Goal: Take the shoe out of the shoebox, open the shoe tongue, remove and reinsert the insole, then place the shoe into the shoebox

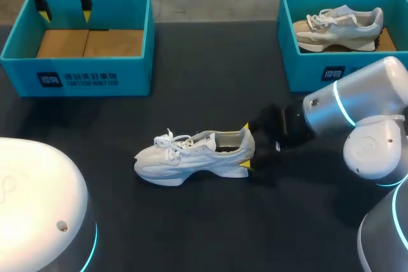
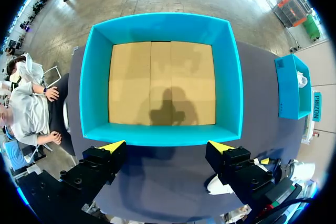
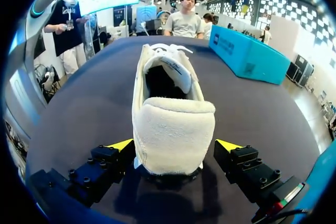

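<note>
Your right arm's [image 1: 347, 109] jaws stand wide, astride the white sneaker's [image 1: 194, 155] heel; its long axis runs straight ahead.

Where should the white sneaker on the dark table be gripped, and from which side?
Probably at the padded heel of the white lace-up sneaker, from behind. The sneaker stands upright on its sole, heel facing the right gripper, and the heel is narrow enough to fit between its open fingers.
</note>
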{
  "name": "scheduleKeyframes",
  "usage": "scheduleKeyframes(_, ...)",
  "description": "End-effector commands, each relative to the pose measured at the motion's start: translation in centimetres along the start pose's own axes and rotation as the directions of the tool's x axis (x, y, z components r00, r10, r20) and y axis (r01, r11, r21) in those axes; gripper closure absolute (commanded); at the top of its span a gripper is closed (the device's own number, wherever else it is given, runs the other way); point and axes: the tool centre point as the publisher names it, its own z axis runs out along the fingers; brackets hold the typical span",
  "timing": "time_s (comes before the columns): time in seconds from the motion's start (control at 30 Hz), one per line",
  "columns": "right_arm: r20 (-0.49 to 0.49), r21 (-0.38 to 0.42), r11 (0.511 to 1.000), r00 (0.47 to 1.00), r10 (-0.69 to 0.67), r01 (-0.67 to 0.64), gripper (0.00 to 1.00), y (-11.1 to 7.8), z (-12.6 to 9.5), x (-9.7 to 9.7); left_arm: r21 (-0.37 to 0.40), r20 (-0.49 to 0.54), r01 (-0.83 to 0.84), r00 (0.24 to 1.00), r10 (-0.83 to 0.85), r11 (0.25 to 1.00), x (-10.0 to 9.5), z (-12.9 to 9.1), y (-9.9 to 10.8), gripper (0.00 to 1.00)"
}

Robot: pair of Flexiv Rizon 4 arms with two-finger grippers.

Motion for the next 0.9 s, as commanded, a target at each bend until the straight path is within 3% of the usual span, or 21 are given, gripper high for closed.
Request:
scheduleKeyframes(0.03,-0.002,-0.004,1.000,1.000,0.000,0.000,0.00,0.0,1.1,0.1,0.000,0.000,0.000,1.000,0.000,1.000,0.0,0.0,0.0,0.00)
scheduleKeyframes(0.53,-0.006,-0.032,0.999,1.000,0.019,-0.020,0.00,0.0,2.8,0.5,0.000,0.000,0.000,1.000,0.000,1.000,0.0,0.0,0.0,0.00)
scheduleKeyframes(0.57,-0.004,-0.033,0.999,1.000,0.020,-0.021,0.05,-0.1,2.9,0.5,0.000,0.000,0.000,1.000,0.000,1.000,0.0,0.0,0.0,0.00)
scheduleKeyframes(0.6,-0.002,-0.034,0.999,1.000,0.022,-0.022,0.46,-0.1,3.0,0.6,0.000,0.000,0.000,1.000,0.000,1.000,0.0,0.0,0.0,0.00)
scheduleKeyframes(0.63,0.000,-0.034,0.999,1.000,0.023,-0.023,0.62,-0.1,3.1,0.6,0.000,0.000,0.000,1.000,0.000,1.000,0.0,0.0,0.0,0.00)
scheduleKeyframes(0.67,0.001,-0.034,0.999,1.000,0.024,-0.024,0.93,-0.2,3.2,0.6,0.000,0.000,0.000,1.000,0.000,1.000,0.0,0.0,0.0,0.00)
scheduleKeyframes(0.7,0.001,-0.033,0.999,1.000,0.026,-0.026,1.00,-0.2,3.3,0.6,0.000,0.000,0.000,1.000,0.000,1.000,0.0,0.0,0.0,0.00)
scheduleKeyframes(0.9,0.001,-0.032,0.999,1.000,0.029,-0.029,1.00,-0.2,3.3,0.6,0.000,0.000,0.000,1.000,0.000,1.000,0.0,0.0,0.0,0.00)
